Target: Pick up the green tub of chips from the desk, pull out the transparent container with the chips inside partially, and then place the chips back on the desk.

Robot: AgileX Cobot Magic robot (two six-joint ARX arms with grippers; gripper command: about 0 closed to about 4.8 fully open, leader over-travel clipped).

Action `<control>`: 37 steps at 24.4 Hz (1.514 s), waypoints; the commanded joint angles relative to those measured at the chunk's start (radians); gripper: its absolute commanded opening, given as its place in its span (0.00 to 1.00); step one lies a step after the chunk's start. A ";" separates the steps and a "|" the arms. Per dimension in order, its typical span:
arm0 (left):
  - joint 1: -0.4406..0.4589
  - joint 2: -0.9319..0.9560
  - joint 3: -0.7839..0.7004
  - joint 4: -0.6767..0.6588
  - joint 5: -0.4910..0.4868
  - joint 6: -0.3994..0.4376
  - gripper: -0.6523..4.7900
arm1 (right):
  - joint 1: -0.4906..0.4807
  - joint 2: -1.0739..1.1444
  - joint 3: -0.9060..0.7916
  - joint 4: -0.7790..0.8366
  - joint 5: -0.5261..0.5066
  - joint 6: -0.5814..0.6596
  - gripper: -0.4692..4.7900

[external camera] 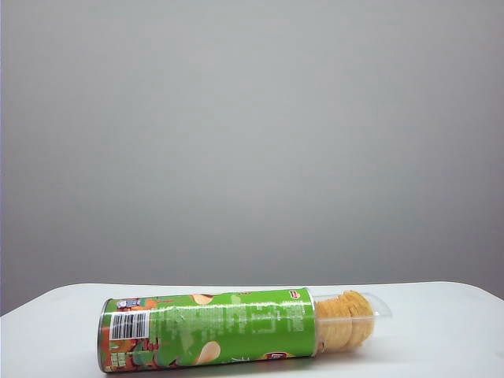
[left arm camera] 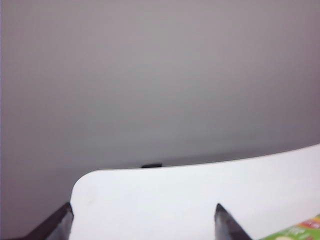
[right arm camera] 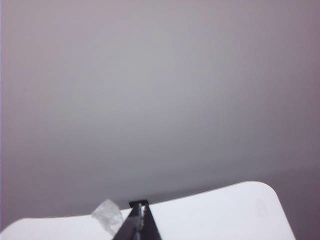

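Observation:
The green tub of chips [external camera: 209,328] lies on its side on the desk [external camera: 441,315], barcode end to the left. The transparent container [external camera: 376,309] sticks partly out of its right end, with the chips [external camera: 345,319] showing through it. Neither gripper appears in the exterior view. In the left wrist view my left gripper [left arm camera: 143,206] is open, its fingertips [left arm camera: 65,214] wide apart over bare desk [left arm camera: 175,200], with a corner of the tub [left arm camera: 300,232] beside it. My right gripper [right arm camera: 139,205] is shut with nothing between its fingers; a pale clear bit of what looks like tape [right arm camera: 107,216] shows beside them.
A plain grey wall [external camera: 252,142] stands behind the desk. The desk's far edge and rounded corners show in both wrist views [left arm camera: 82,180] [right arm camera: 270,190]. A small dark object [left arm camera: 151,165] sits at the far edge.

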 commanded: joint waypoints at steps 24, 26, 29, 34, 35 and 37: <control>0.008 -0.121 -0.126 -0.166 0.108 0.002 0.11 | -0.001 -0.035 -0.090 -0.255 0.096 -0.161 0.09; 0.008 -0.121 -0.126 -0.192 0.105 0.011 0.11 | -0.001 -0.035 -0.090 -0.255 0.095 -0.161 0.09; 0.008 -0.121 -0.126 -0.195 0.119 0.012 0.11 | 0.000 -0.035 -0.090 -0.256 0.092 -0.159 0.09; 0.022 -0.121 -0.126 -0.127 0.247 -0.060 0.11 | 0.000 -0.035 -0.090 -0.255 0.092 -0.156 0.09; 0.034 -0.121 -0.126 -0.117 0.264 -0.066 0.11 | 0.000 -0.035 -0.090 -0.255 0.092 -0.156 0.09; 0.072 -0.121 -0.126 -0.081 0.297 -0.091 0.11 | 0.000 -0.035 -0.090 -0.254 0.092 -0.156 0.09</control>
